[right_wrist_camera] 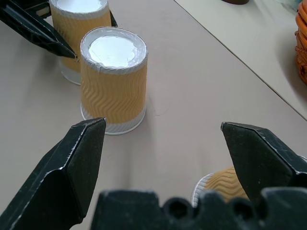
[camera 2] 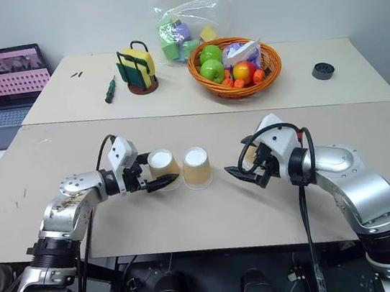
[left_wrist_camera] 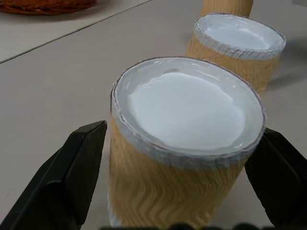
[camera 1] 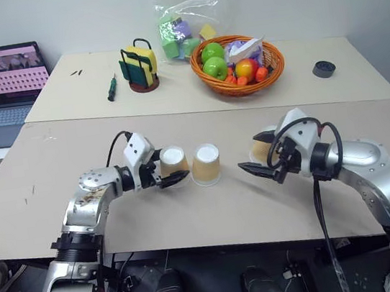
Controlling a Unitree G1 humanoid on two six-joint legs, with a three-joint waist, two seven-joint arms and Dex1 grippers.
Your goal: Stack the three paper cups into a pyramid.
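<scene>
Two tan paper cups stand upside down, side by side, at the middle of the near table: the left cup (camera 1: 174,160) and the right cup (camera 1: 206,164). My left gripper (camera 1: 172,172) is open around the left cup. In the left wrist view its black fingers (left_wrist_camera: 72,177) stand a little off the cup's sides (left_wrist_camera: 182,143). My right gripper (camera 1: 254,153) is open to the right of the pair, with nothing between its fingers (right_wrist_camera: 72,163). The third cup (right_wrist_camera: 223,184) sits just behind and below that gripper, mostly hidden by it.
On the far table are an orange basket (camera 1: 272,73) of fruit, a bag of coloured blocks (camera 1: 186,27), a sponge holder (camera 1: 140,66), a screwdriver (camera 1: 110,87) and a black round object (camera 1: 324,68). A laptop (camera 1: 7,78) sits at the far left.
</scene>
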